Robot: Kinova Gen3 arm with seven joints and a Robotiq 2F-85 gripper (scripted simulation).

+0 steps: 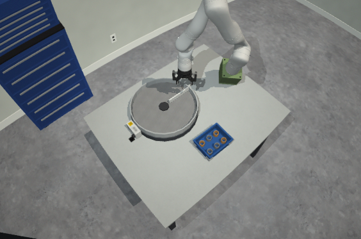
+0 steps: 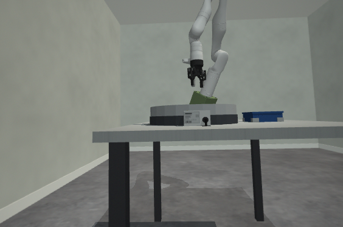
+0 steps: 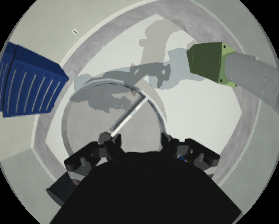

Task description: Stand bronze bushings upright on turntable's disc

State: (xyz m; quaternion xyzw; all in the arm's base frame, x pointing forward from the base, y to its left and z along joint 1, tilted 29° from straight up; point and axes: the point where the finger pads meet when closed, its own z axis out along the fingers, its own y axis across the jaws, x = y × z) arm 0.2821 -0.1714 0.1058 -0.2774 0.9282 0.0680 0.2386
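The blue crate [image 1: 221, 150] [image 2: 263, 117] stands on the table beside the turntable. In it are three bronze bushings [image 1: 216, 135] [image 1: 223, 142] [image 1: 201, 145] and three steel bushings [image 1: 209, 140] [image 1: 217, 147] [image 1: 210, 153], all seemingly upright. The turntable's grey disc [image 1: 150, 118] [image 3: 87, 122] has a raised rim and a dark hub [image 1: 164, 106] [image 3: 105, 137], and no bushing shows on it. My gripper [image 1: 184, 84] [image 2: 197, 86] [image 3: 141, 138] is open and empty, pointing down high above the table, well away from the crate. The crate is almost wholly hidden in the wrist view.
A pale bar [image 1: 179, 94] [image 3: 130, 116] runs from near the hub to the rim. A white control box [image 1: 134, 129] [image 2: 197, 118] with a black knob sits beside the turntable. The arm's green base [image 1: 230, 79] [image 3: 207, 62] stands at the back of the table [image 1: 150, 172].
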